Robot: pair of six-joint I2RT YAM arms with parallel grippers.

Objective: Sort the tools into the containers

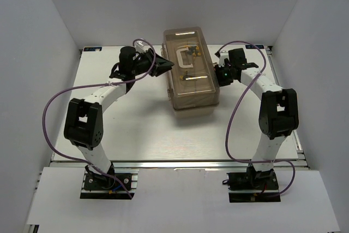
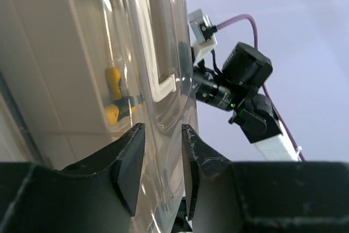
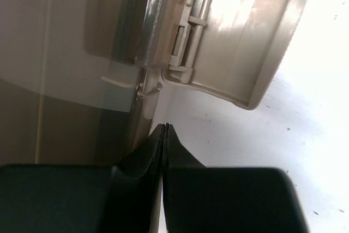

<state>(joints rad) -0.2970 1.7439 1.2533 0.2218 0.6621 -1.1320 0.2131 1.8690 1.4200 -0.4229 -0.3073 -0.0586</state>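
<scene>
The toolbox (image 1: 192, 88) stands at the back middle of the table with its translucent brown lid (image 1: 188, 39) down and a beige handle (image 1: 187, 58) on top. Yellow-and-black hex keys (image 1: 192, 52) show through the lid, and also in the left wrist view (image 2: 112, 94). My left gripper (image 1: 163, 67) is at the box's left side, its jaws partly open at the lid's edge (image 2: 162, 151). My right gripper (image 1: 222, 75) is shut and empty at the box's right side, its tips (image 3: 164, 126) just below the beige latch (image 3: 218, 42), which hangs open. No other tools or trays are in view.
The white table (image 1: 142, 129) has grey walls on three sides. Purple cables (image 1: 52, 107) loop off both arms. The right arm's wrist (image 2: 245, 80) shows past the lid in the left wrist view.
</scene>
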